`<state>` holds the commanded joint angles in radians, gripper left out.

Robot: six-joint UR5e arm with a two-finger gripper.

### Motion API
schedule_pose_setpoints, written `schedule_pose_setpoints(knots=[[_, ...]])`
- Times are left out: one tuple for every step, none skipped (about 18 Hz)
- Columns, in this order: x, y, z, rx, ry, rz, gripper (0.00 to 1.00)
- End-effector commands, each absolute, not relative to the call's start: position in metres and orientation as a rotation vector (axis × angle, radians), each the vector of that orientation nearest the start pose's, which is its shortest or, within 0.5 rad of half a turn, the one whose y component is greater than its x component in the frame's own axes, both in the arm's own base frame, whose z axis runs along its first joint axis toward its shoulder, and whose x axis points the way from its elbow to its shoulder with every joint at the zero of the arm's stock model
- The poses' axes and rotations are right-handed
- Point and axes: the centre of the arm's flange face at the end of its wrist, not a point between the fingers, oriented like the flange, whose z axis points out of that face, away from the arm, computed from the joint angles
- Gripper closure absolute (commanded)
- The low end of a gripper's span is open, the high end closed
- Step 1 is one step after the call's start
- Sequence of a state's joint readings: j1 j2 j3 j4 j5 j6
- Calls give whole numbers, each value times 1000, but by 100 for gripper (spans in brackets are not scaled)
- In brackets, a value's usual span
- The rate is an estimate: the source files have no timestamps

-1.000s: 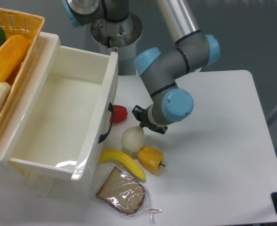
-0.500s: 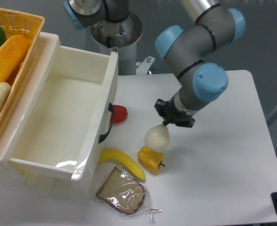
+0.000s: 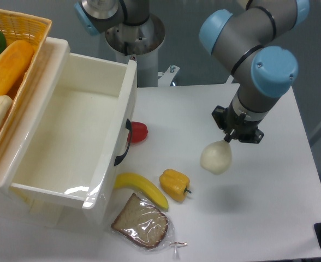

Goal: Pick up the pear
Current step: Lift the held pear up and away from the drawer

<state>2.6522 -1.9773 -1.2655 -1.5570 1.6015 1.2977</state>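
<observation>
The hand (image 3: pixel 230 137) hangs over the white bench (image 3: pixel 269 218) at about 3 o'clock from the centre of the view, closed on the narrow top of the pear (image 3: pixel 215 157). The pear is pale cream and roundish, and it hangs just below the fingertips, clear of the bench, with a soft shadow on the surface at its 6 o'clock. The arm (image 3: pixel 259 49) rises from the hand toward 12 o'clock, grey with blue joint caps.

At 8 o'clock from the pear, well apart from it, lies a yellow bell pepper (image 3: pixel 174 184), with a banana (image 3: pixel 142 188) just beside it at its own 9 o'clock. A slice of bread in clear wrap (image 3: pixel 140 222) lies at 6 o'clock from the banana, near the front edge. A small red fruit (image 3: pixel 138 132) sits against the side of the white bin (image 3: pixel 73 136), next to its black handle. The bin is open and fills the 9 o'clock side of the view. A wicker basket (image 3: pixel 13 60) at 10 o'clock holds 1 orange-yellow item, 1 green item and 1 pale item.
</observation>
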Motion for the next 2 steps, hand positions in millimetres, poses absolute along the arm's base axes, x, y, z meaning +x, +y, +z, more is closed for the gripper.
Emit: schedule_pose_setpoints(knots=[[-513, 417, 406, -3181, 340, -113, 100], [-514, 416, 407, -3176, 337, -113, 100]])
